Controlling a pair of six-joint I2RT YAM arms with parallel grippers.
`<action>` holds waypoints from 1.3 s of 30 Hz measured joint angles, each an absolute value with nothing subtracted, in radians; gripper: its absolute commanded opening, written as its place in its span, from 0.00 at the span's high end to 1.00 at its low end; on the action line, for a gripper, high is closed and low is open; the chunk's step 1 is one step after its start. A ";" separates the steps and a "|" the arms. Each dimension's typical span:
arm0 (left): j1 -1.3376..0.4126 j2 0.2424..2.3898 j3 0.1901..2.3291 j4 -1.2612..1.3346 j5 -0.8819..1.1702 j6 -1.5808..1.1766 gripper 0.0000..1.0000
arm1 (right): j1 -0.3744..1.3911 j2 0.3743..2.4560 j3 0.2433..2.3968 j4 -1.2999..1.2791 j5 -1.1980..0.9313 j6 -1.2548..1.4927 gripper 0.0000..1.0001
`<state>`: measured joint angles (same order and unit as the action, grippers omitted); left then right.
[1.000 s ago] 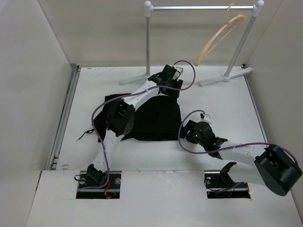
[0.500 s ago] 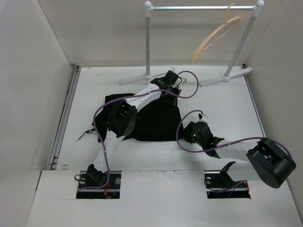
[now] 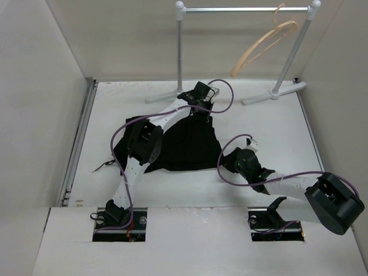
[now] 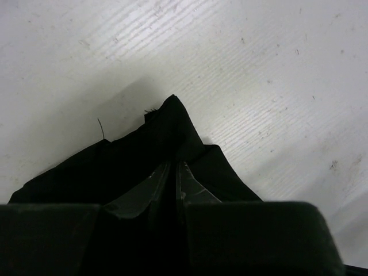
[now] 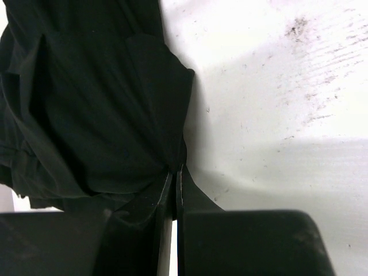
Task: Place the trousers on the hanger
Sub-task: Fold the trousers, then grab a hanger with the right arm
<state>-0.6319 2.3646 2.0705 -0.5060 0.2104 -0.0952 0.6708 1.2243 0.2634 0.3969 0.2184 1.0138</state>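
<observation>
The black trousers (image 3: 190,144) lie bunched flat on the white table, a thin drawstring (image 3: 103,165) trailing off at the left. My left gripper (image 3: 202,113) is at their far corner, and the left wrist view shows this gripper (image 4: 174,167) shut on a peaked fold of trousers (image 4: 167,129). My right gripper (image 3: 225,163) is at their near right corner. In the right wrist view it (image 5: 174,171) is shut on gathered trousers (image 5: 103,109). The tan wooden hanger (image 3: 261,45) hangs tilted from the rail at the back right, apart from both grippers.
A white garment rail (image 3: 247,9) stands at the back on two posts with splayed feet (image 3: 275,92). White walls close in the left, right and back sides. Purple cables (image 3: 227,172) loop over both arms.
Both grippers have shut on the trousers' edge. The left gripper pulled the far corner into a peak. The right arm shifted slightly, and the hanger swung a little.
</observation>
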 measured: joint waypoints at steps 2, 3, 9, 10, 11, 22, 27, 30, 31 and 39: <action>-0.627 2.365 2.070 -0.477 0.205 -0.098 0.91 | 0.677 1.222 0.267 0.379 0.226 1.019 0.96; -0.623 2.365 2.070 -0.448 0.197 -0.098 0.89 | 0.682 1.221 0.267 0.363 0.228 1.022 0.95; -0.596 2.352 1.983 -0.207 0.163 -0.115 0.34 | 0.696 1.219 0.269 0.289 0.233 1.035 0.67; -0.595 2.342 1.942 -0.170 0.153 -0.124 0.25 | 0.696 1.219 0.271 0.284 0.235 1.043 0.56; -0.596 2.331 1.903 -0.146 0.144 -0.128 0.17 | 0.698 1.214 0.276 0.283 0.238 1.047 0.46; -0.616 1.759 1.402 0.143 -0.031 -0.184 0.03 | 0.720 0.890 0.361 -0.002 0.313 0.971 0.10; -0.613 1.428 1.156 0.355 -0.104 -0.285 0.63 | 0.686 0.666 0.459 -0.168 0.348 0.892 0.75; -0.625 1.367 1.018 0.431 -0.119 -0.369 0.82 | 0.620 0.628 0.584 -0.226 0.356 0.827 0.94; -0.636 1.379 0.983 0.439 -0.120 -0.395 0.86 | 0.595 0.640 0.644 -0.239 0.354 0.802 0.94; -0.707 1.500 0.769 0.385 -0.115 -0.550 0.87 | 0.309 0.974 1.209 -0.193 0.209 0.608 0.27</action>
<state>-0.7074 1.4998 0.7689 0.3847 -0.1150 -0.5503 0.3088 0.9741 1.2095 -0.1932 0.2089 0.6083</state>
